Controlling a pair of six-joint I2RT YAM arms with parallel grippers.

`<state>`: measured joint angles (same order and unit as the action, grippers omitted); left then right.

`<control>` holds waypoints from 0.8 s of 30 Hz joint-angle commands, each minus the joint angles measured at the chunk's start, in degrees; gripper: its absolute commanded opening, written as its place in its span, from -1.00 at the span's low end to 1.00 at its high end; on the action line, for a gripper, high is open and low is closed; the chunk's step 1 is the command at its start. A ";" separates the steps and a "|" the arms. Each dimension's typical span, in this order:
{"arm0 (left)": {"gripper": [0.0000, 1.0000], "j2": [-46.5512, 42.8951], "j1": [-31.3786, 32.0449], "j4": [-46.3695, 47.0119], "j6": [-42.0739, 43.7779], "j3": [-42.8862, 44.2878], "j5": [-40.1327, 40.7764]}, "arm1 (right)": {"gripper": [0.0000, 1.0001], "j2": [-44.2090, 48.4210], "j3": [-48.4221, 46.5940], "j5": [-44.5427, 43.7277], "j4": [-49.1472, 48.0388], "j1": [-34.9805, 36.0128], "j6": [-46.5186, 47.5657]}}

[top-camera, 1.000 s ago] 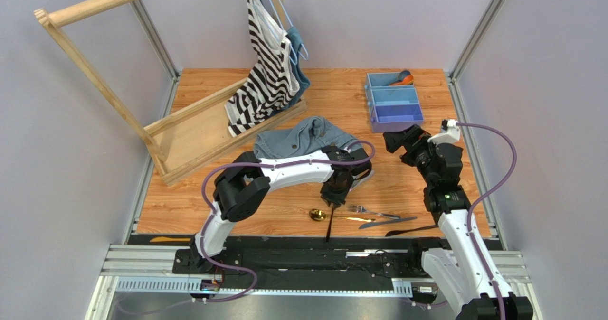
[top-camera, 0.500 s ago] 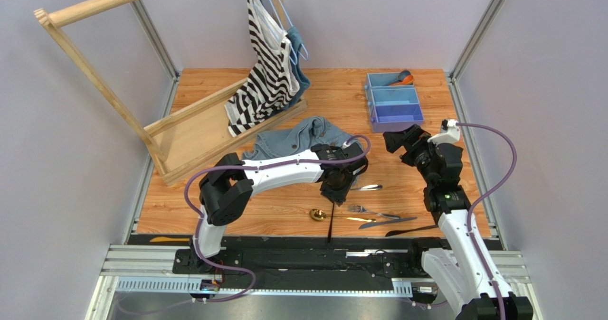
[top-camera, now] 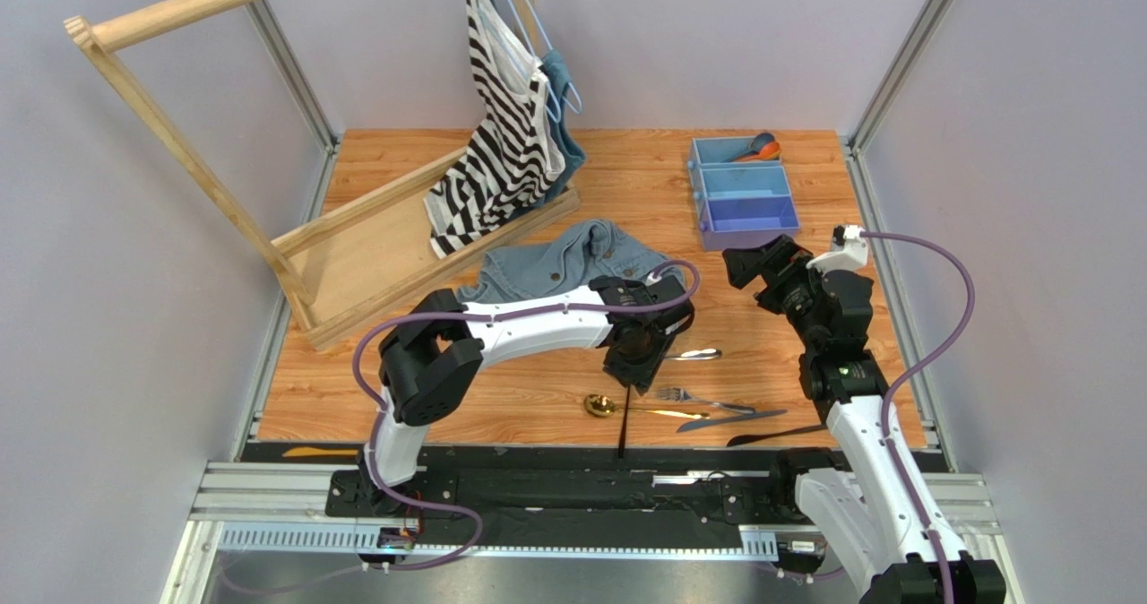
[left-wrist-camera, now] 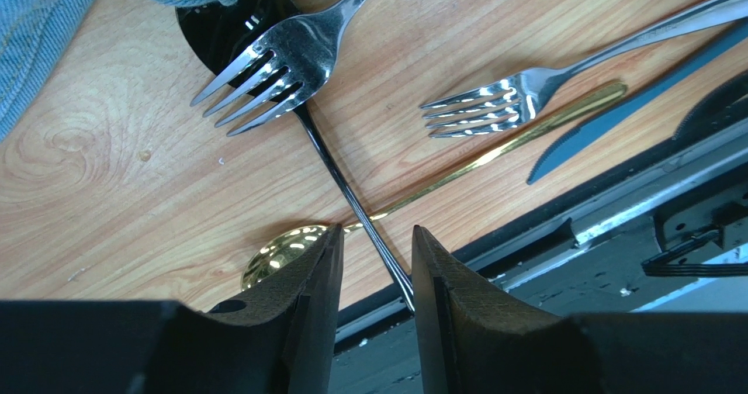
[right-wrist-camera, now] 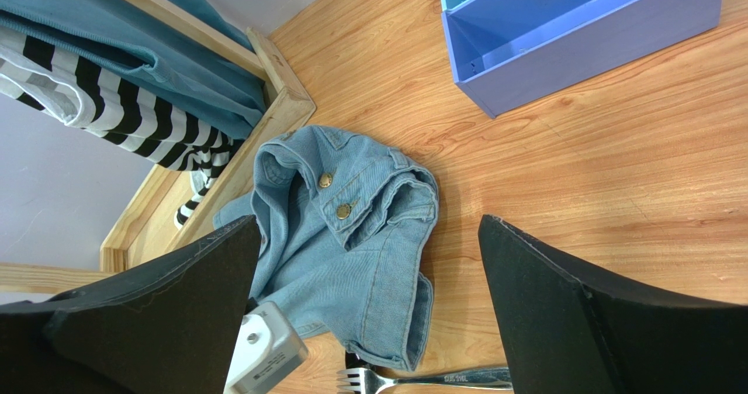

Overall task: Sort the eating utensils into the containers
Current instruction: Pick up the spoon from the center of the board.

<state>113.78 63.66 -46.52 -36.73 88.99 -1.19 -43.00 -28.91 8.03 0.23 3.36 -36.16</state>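
Left gripper point(left-wrist-camera: 376, 236) low over the black spoon point(left-wrist-camera: 341, 183) and gold spoon point(left-wrist-camera: 281, 252) at the table's near edge, fingers slightly apart, empty. A fork point(left-wrist-camera: 272, 65) lies across the black spoon's bowl. Right gripper point(right-wrist-camera: 369, 227) wide apart, empty, near the tray point(top-camera: 743, 212).

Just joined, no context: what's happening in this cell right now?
Cutlery sorting, mid-run. The left gripper hovers, jaws apart and empty, over a black spoon and gold spoon near the front edge of the table. A fork, a second fork and a knife lie beside them. The right gripper hangs wide open and empty near the blue tray, which holds an orange spoon in its far compartment.
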 commanded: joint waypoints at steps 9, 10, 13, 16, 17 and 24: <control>-0.41 6.72 0.33 -2.70 -0.27 3.38 0.58 | 1.00 0.90 -0.36 -0.39 -1.64 0.42 0.83; -0.49 6.90 0.33 -2.61 -0.18 3.47 0.58 | 1.00 0.99 -0.36 -0.39 -1.64 0.42 0.74; -0.80 7.42 0.33 -2.52 0.08 3.65 0.93 | 1.00 1.08 -0.36 -0.39 -1.64 0.42 0.83; -1.00 6.73 0.33 -2.69 0.43 3.65 1.10 | 1.00 1.08 -0.36 -0.47 -1.55 0.42 0.92; -1.00 6.37 0.33 -2.78 0.52 3.65 1.10 | 1.00 0.99 -0.36 -0.39 -1.63 0.42 0.92; -1.00 -1.00 0.24 -4.97 1.13 3.65 7.32 | 1.00 1.08 -0.36 -0.39 -1.55 0.34 0.74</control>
<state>120.14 63.70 -49.17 -36.58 90.59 1.08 -42.83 -28.91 8.03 0.23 3.36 -36.16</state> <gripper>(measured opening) 0.010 0.998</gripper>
